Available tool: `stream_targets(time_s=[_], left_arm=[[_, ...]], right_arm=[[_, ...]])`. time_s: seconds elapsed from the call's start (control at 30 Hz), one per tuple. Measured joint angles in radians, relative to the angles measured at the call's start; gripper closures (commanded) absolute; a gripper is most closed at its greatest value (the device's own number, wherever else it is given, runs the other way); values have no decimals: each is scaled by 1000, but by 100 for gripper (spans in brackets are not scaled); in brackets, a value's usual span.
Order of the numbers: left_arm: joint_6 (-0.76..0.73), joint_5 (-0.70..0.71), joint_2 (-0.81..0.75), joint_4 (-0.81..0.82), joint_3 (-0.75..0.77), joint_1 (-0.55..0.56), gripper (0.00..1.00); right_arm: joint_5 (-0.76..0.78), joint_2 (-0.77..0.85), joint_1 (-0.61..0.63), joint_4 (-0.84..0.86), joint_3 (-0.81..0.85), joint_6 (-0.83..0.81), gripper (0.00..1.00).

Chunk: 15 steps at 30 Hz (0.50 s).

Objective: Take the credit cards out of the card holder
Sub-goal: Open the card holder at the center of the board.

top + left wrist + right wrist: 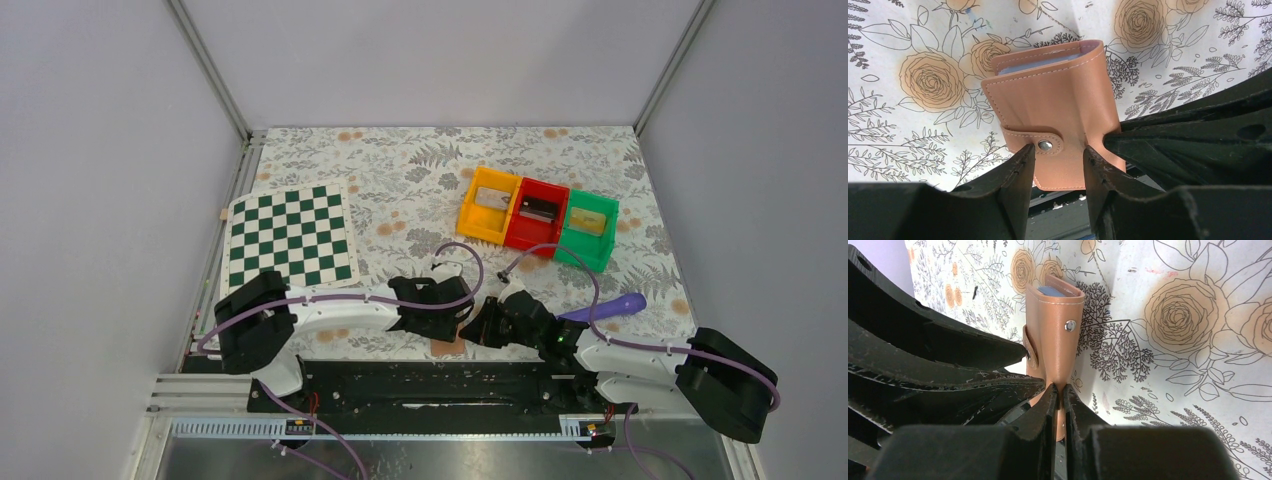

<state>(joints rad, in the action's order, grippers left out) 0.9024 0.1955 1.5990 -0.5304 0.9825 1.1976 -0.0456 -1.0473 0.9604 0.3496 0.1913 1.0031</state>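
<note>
The tan card holder [1058, 100] is folded shut and held at the table's near edge, a small part showing in the top view [450, 346]. A strap with a metal snap [1045, 145] lies across its face. My right gripper [1059, 390] is shut on the holder's folded side edge [1055, 335]. The blue edge of a credit card [1050, 291] shows at the holder's far end. My left gripper [1058, 150] is open, one finger on each side of the strap end. In the top view both grippers, left [447, 303] and right [487, 325], meet over the holder.
A green-and-white chessboard [290, 238] lies at the left. Yellow [488, 205], red [537, 213] and green [588, 228] bins stand at the back right. A purple object [605, 307] lies by the right arm. The holder's lower end stops just short of the table's near edge.
</note>
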Motion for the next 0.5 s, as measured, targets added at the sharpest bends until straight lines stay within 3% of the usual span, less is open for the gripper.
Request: stream_targets(time_s=[0.5], left_arm=[[16,21,35,-9,24,6,66]], right_arm=[[11,24,0,-24,-12,0,100]])
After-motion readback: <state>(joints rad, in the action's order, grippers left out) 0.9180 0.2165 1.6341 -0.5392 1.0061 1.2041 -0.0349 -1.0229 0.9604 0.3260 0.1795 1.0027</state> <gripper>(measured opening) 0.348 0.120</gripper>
